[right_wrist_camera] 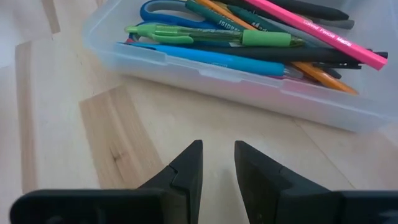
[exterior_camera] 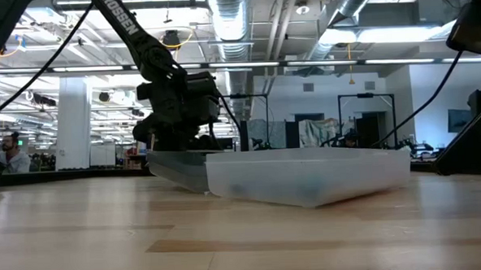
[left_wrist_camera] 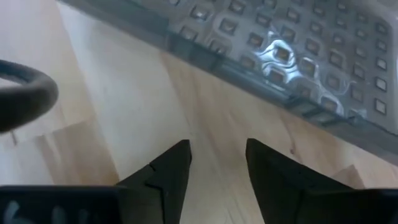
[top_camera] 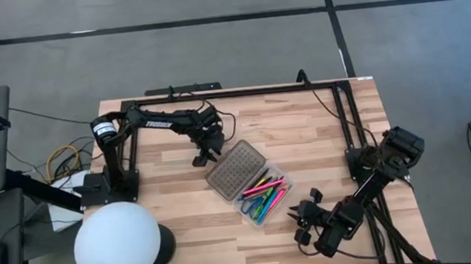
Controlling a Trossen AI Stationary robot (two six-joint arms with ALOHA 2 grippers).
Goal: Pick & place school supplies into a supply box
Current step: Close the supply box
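I am seeing the school supplies (top_camera: 263, 198) all lying in the supply box (top_camera: 249, 180) mid-table, lid open, with both arms idling empty: left gripper (top_camera: 204, 154) parted beside the lid, right gripper (top_camera: 304, 217) mostly shut near the tray, so little seems left.

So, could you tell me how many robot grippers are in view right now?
2. The left gripper is open beside the supply box lid's far-left edge. The right gripper is mostly shut near the box tray's right end. None seems hidden.
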